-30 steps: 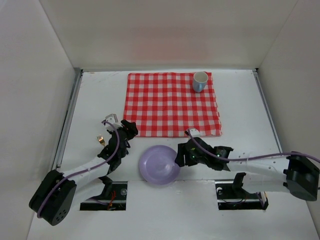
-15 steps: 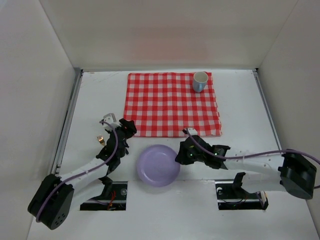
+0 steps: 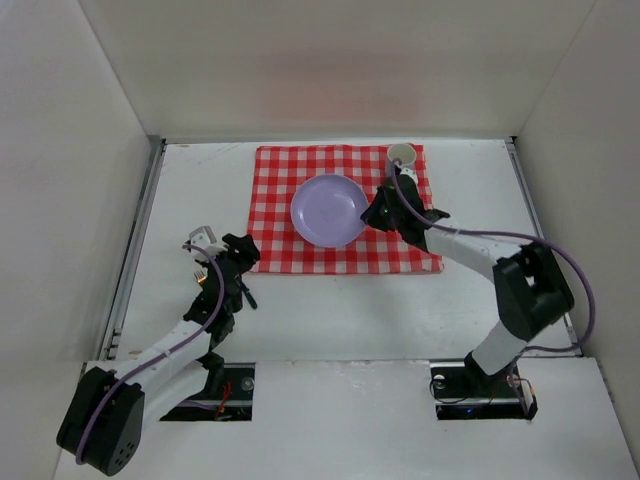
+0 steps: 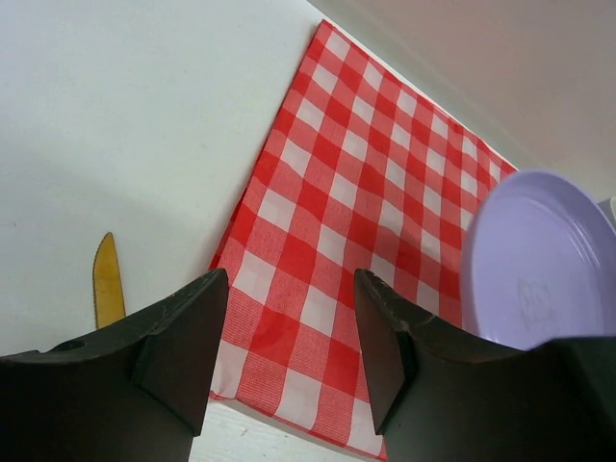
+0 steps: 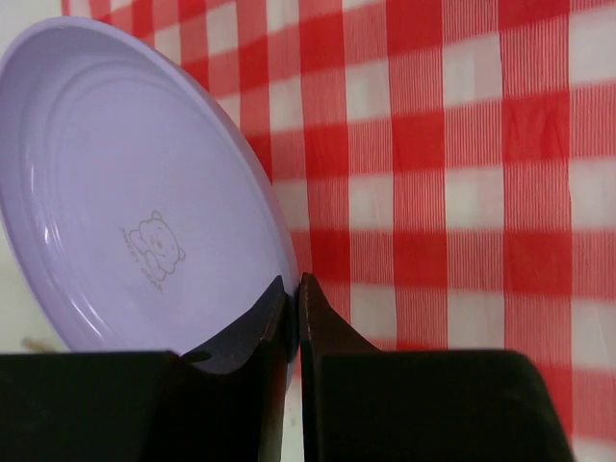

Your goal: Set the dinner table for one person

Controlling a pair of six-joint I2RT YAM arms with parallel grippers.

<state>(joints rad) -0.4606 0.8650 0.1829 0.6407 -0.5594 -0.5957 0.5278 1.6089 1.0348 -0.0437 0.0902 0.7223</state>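
Since the earlier frame, your right tool (image 5: 292,289) has carried the plate (image 3: 329,210) from the counter's (image 3: 330,320) near edge to over the cloth (image 3: 345,255), clenched on its rim. Left tool (image 4: 289,284) stands released near the left edge.

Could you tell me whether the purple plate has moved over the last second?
Yes. The plate went from the bare table in front of the cloth to above the cloth, near the cup, its rim pinched in the right claw.

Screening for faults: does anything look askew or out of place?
The purple plate looks tilted over the checked cloth, pinched by its rim in the right gripper. A gold utensil lies off the cloth.
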